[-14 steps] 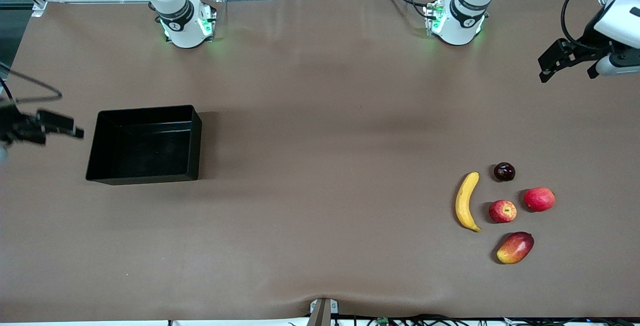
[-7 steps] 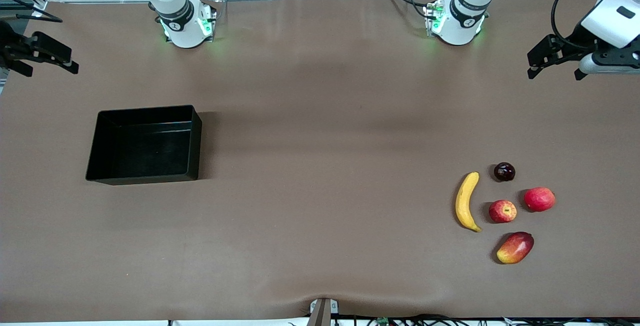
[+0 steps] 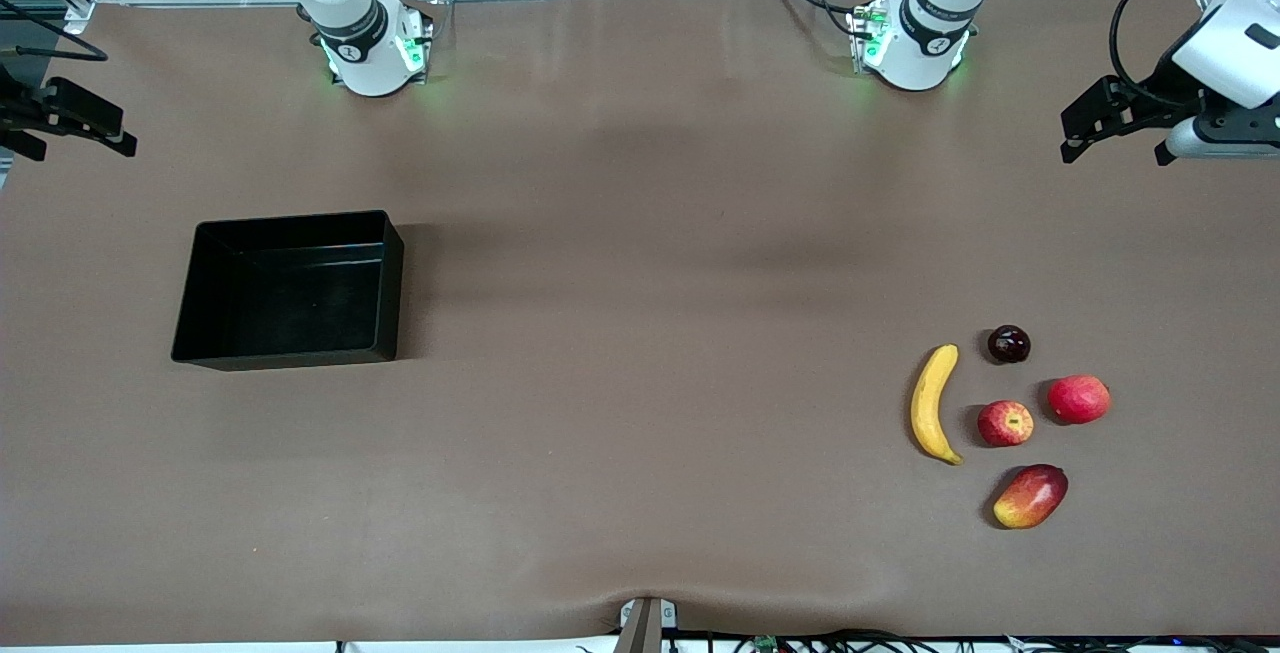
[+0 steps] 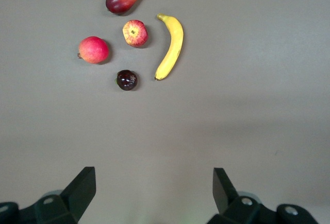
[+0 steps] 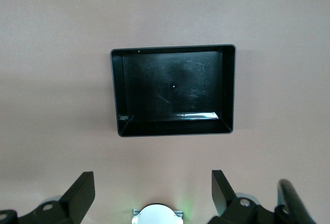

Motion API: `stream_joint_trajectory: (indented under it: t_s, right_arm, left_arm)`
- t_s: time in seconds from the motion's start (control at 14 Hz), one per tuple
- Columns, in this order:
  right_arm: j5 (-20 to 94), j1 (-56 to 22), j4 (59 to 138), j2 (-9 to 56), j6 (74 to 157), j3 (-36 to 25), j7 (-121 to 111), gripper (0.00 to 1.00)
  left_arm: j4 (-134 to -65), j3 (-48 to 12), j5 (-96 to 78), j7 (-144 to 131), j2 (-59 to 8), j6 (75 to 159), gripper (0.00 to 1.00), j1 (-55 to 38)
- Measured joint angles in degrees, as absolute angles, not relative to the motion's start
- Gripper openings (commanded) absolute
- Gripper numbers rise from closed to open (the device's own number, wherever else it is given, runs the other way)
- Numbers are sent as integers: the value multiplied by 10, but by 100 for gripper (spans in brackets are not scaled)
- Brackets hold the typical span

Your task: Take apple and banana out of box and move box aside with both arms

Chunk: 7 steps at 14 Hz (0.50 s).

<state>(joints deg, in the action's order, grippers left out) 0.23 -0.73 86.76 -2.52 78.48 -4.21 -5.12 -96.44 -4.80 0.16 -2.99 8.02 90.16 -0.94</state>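
front view | i see black box (image 3: 290, 290) empty at right arm's end | banana (image 3: 932, 403), apple (image 3: 1005, 423) on table at left arm's end | left gripper (image 4: 154, 190), right gripper (image 5: 153, 193) raised, both wide open, holding nothing

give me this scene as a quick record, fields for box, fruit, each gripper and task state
box: black box at the right arm's end of the table, nothing in it
fruit: banana, apple, second red fruit, dark plum and mango grouped on the table at the left arm's end
left gripper: open, raised over the table edge, holds nothing
right gripper: open, raised at its table edge, holds nothing
task state: apple and banana out of box; box set aside
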Motion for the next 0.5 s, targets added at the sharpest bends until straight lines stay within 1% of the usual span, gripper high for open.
stream_joint_trajectory:
  t_s: [0.5]
  right_arm:
    - [-9, -8, 868, -25, 808, -41, -52, 100]
  left_arm:
    - [-955, -45, 2, -30, 80, 897, 100, -8]
